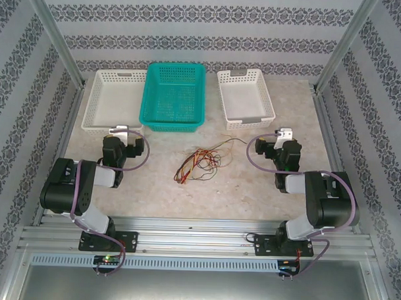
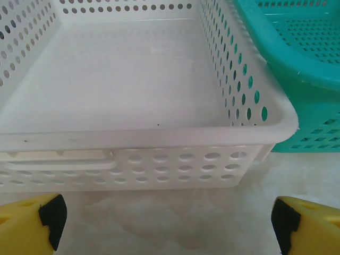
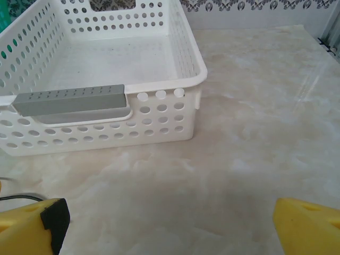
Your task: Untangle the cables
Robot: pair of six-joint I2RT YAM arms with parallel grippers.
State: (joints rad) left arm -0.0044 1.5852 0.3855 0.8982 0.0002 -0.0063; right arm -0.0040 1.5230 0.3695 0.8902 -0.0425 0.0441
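We see the cables [image 1: 198, 164] lying in a loose, tangled bundle on the table [image 1: 252, 191]. They are about in the middle, in front of the teal basket [image 1: 152, 89] and between the two arms. Red, orange and dark strands cross each other, and some thin strands reach toward the right side. Nothing touches them. The left gripper [image 1: 124, 130] hovers just in front of the left white basket [image 1: 90, 103]. Its yellow fingers [image 2: 29, 226] stand wide apart, with bare table between them. The right gripper [image 1: 281, 134] is near the right white basket [image 1: 223, 91]. Its fingers [image 3: 305, 226] are also spread wide and hold nothing. Both grippers are apart from the cables.
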